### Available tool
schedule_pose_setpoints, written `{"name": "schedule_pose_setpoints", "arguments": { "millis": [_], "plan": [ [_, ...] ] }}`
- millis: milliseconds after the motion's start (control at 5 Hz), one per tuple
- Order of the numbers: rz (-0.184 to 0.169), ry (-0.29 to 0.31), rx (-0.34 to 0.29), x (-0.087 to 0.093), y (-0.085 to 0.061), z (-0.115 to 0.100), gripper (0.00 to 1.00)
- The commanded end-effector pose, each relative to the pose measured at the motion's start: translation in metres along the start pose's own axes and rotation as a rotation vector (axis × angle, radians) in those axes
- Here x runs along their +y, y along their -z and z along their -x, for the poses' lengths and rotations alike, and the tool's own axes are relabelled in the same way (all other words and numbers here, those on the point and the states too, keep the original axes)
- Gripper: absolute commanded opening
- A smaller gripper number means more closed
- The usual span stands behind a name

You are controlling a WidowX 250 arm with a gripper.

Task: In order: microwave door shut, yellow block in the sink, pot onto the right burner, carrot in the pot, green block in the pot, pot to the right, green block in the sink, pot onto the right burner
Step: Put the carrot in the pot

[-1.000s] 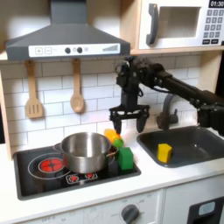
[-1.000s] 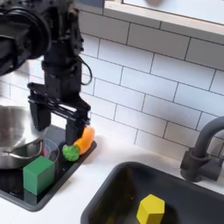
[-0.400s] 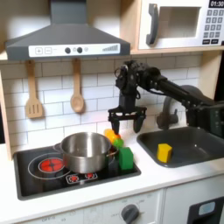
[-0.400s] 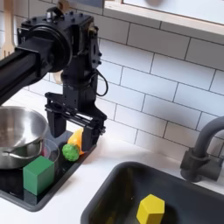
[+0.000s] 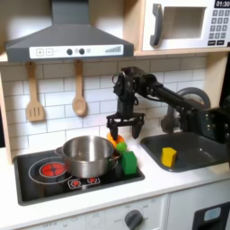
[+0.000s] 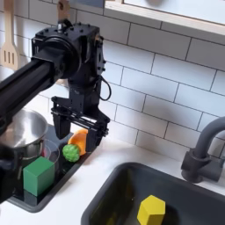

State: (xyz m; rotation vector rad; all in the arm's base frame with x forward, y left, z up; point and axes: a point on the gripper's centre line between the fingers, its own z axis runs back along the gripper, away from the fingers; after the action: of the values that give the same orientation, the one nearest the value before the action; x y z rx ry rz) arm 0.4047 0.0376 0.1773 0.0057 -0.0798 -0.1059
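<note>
My gripper (image 5: 124,131) (image 6: 76,133) hangs open just above the carrot (image 5: 117,141) (image 6: 76,143), its fingers spread to either side of the orange toy with a green top. The carrot lies at the stove's back right corner. The steel pot (image 5: 87,154) (image 6: 21,137) stands on the stove beside it, toward the first exterior view's left. The green block (image 5: 129,163) (image 6: 39,175) sits on the stove's front right corner. The yellow block (image 5: 168,156) (image 6: 151,211) lies in the dark sink (image 5: 202,149) (image 6: 114,193). The microwave door (image 5: 176,23) is shut.
A dark faucet (image 5: 170,113) (image 6: 203,148) rises behind the sink. Two wooden utensils (image 5: 34,99) hang on the tiled wall under the range hood (image 5: 67,36). A red burner (image 5: 52,168) glows at the stove's left in the first exterior view.
The gripper has moved toward the first exterior view's left and lower, a small shift near the carrot. It stays open.
</note>
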Motion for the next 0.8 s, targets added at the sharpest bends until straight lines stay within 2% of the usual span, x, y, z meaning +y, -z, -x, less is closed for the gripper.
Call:
{"name": "schedule_pose_setpoints", "arguments": {
  "millis": [0,600],
  "plan": [
    [-0.021,-0.002,0.01,0.007,0.014,-0.012,1.0],
    [-0.013,0.001,0.044,0.008,0.031,-0.024,1.0]
  ]
}}
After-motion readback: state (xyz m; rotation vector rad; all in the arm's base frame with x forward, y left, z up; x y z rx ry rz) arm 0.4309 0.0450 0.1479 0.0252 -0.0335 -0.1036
